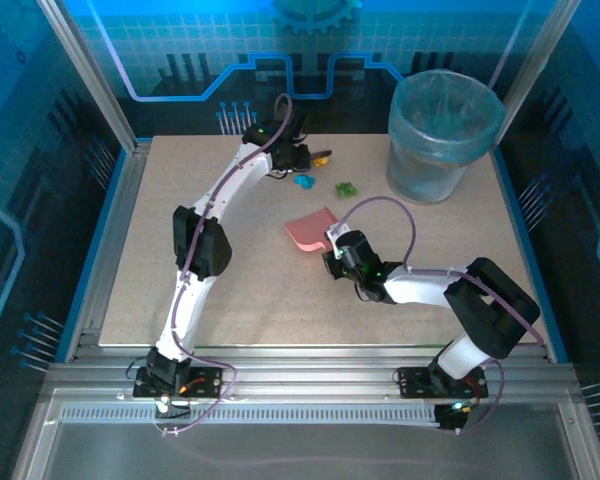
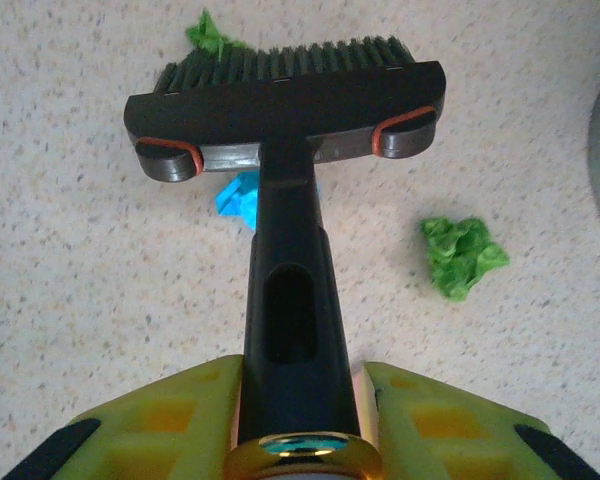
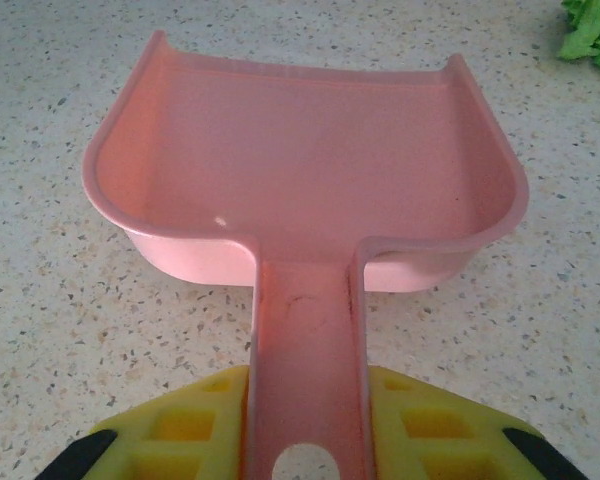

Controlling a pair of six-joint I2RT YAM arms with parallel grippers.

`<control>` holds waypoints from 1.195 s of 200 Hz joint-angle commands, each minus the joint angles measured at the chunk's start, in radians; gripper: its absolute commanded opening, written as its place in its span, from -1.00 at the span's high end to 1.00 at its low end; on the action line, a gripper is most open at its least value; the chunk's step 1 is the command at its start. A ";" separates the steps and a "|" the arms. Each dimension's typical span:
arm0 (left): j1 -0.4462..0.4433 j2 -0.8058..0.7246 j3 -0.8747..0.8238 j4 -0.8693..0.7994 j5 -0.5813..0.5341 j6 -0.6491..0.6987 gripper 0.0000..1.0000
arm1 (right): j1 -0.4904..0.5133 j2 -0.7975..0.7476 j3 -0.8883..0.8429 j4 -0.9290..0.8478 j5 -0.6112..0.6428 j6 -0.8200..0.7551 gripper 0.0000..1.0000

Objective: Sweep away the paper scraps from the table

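My left gripper point(image 2: 300, 400) is shut on the handle of a black brush point(image 2: 285, 105), whose bristles are held above the table point(image 1: 230, 290) at the far middle. A blue paper scrap point(image 2: 238, 195) lies just under the brush head, a green scrap point(image 2: 462, 255) lies to its right, and another green bit point(image 2: 212, 35) pokes out beyond the bristles. From above I see an orange scrap point(image 1: 323, 156), a blue one point(image 1: 302, 181) and a green one point(image 1: 346, 188). My right gripper point(image 3: 305, 420) is shut on the handle of the pink dustpan point(image 3: 300, 170), which lies empty on the table.
A translucent blue bin point(image 1: 442, 135) lined with a bag stands at the far right corner. The metal frame point(image 1: 120, 230) edges the board. A green scrap point(image 3: 592, 30) lies beyond the dustpan's right corner.
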 commanded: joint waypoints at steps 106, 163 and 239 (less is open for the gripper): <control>-0.004 -0.424 -0.512 0.082 0.039 -0.125 1.00 | -0.005 0.031 0.049 -0.021 -0.059 0.007 1.00; -0.031 -0.602 -0.737 0.122 0.095 -0.187 1.00 | -0.006 0.062 0.073 -0.031 -0.105 0.000 1.00; -0.046 -0.812 -0.933 0.165 0.127 -0.241 1.00 | 0.016 0.106 0.111 -0.046 -0.132 -0.018 1.00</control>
